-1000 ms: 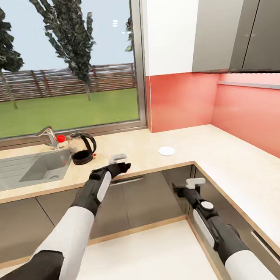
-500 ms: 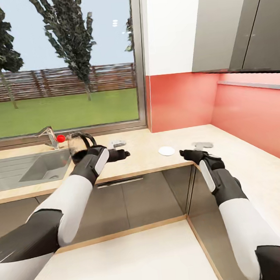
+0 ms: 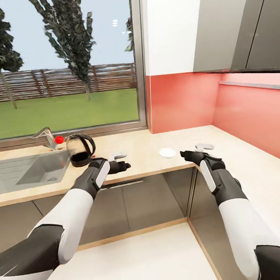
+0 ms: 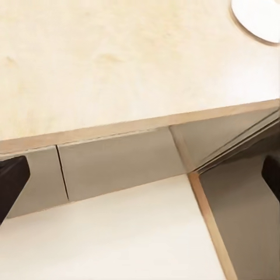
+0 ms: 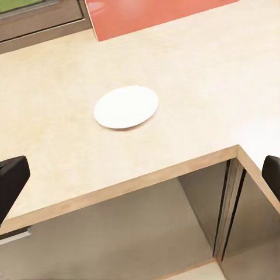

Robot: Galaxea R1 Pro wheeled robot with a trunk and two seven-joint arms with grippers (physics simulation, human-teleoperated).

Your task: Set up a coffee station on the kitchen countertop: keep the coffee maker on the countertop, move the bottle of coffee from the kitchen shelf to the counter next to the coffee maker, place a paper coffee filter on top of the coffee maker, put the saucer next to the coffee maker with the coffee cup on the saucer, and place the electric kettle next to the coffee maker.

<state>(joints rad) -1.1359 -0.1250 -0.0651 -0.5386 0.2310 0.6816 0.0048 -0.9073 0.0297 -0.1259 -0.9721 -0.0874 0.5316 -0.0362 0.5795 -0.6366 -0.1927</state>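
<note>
The electric kettle (image 3: 80, 148), clear glass with a black base and loop handle, stands on the light wood kitchen countertop (image 3: 136, 151) beside the sink. The saucer (image 3: 167, 153), a small flat white plate, lies alone on the worktop near the inner corner; it appears again in the wrist views (image 4: 259, 17) (image 5: 126, 107). My left gripper (image 3: 126, 166) hovers open at the counter's front edge, between kettle and saucer. My right gripper (image 3: 184, 154) is open just right of the saucer, at counter height. Both are empty. The coffee maker, bottle of coffee, paper filter and coffee cup are out of view.
A grey sink (image 3: 28, 171) with a faucet (image 3: 48, 137) and red knob sits at the left under the window. The worktop turns a corner and runs along the red wall (image 3: 248, 113) on the right. Dark wall cabinets (image 3: 240, 25) hang above; glossy grey base cabinets (image 3: 149, 198) are below.
My right arm has risen from low beside the base cabinets to counter height next to the saucer. The left arm lifted over the counter edge, then settled slightly lower.
</note>
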